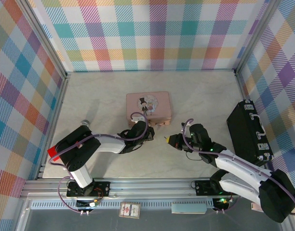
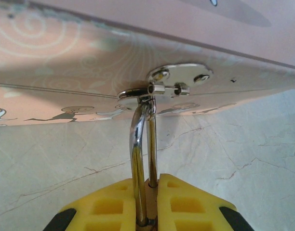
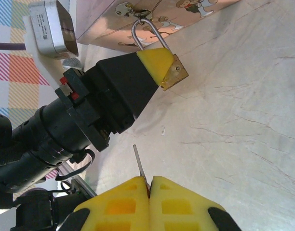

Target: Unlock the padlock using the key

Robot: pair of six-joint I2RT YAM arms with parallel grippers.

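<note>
The brass padlock hangs by its silvery shackle from the hasp on the front of the pink picture tin. My left gripper is shut on the padlock's body, with brass showing between the yellow fingers. From above, the left gripper sits just in front of the tin. My right gripper is shut on the key, whose thin grey blade sticks out of the fingertips. The blade is apart from the padlock, pointing toward the left arm. In the top view the right gripper stands a short way right of the left one.
A black hard case lies at the right side of the marble table. Plaid walls close in the table on three sides. A small card box lies beyond the near rail, between the arm bases.
</note>
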